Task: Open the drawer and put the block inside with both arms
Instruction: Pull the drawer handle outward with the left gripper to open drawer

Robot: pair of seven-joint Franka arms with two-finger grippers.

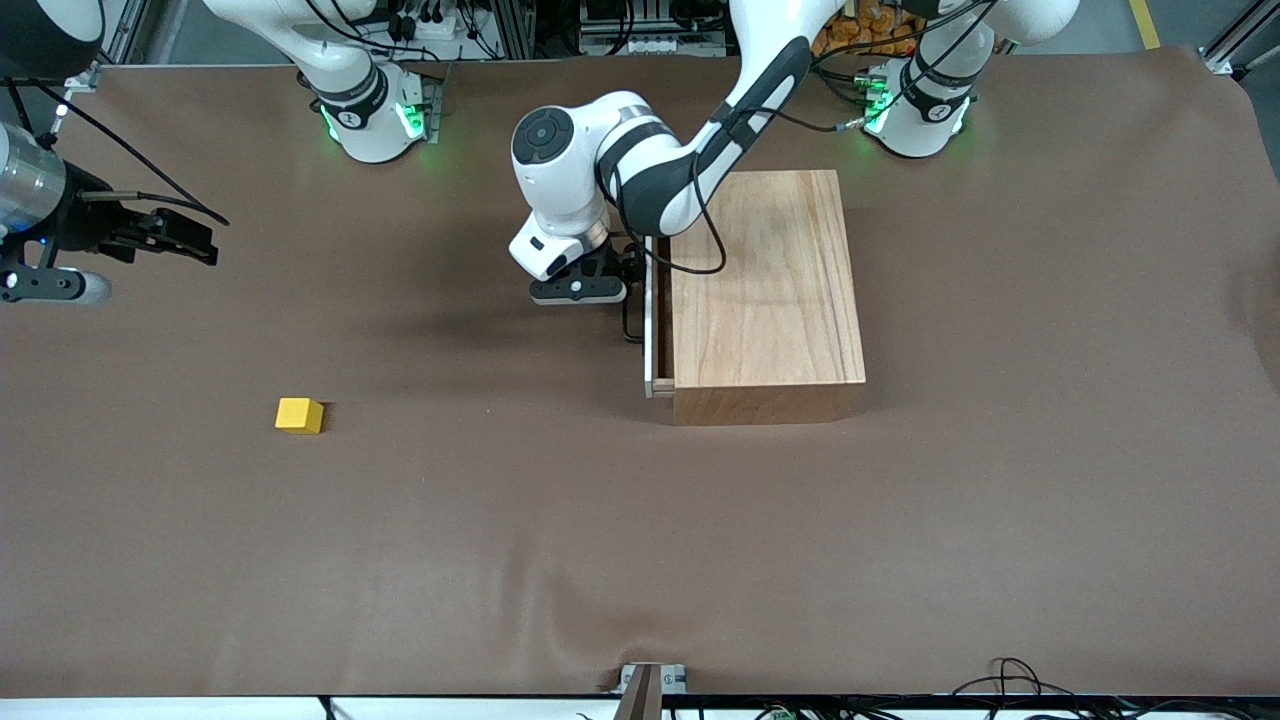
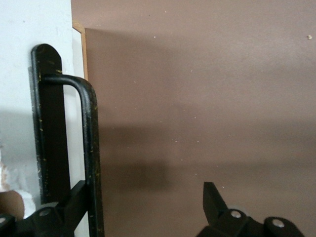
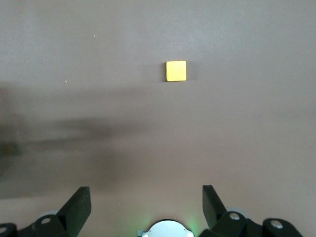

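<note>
Front view, lower left: the block [image 1: 299,415] lies alone on the brown table [image 1: 640,560], well apart from the box [image 1: 765,295]. Centre: the drawer [image 1: 655,310] stands slightly out; the left gripper [image 1: 600,285] is at its handle [image 2: 90,148], jaws apart, one finger [image 2: 74,205] beside the wire. Left edge: the right gripper [image 1: 175,240] hangs over bare table, jaws apart.

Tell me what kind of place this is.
Most likely a robotics lab: two white arms bolted at a brown-covered table, aluminium framing and cables along its edge, and only test props out, a wooden box and a yellow block.
</note>
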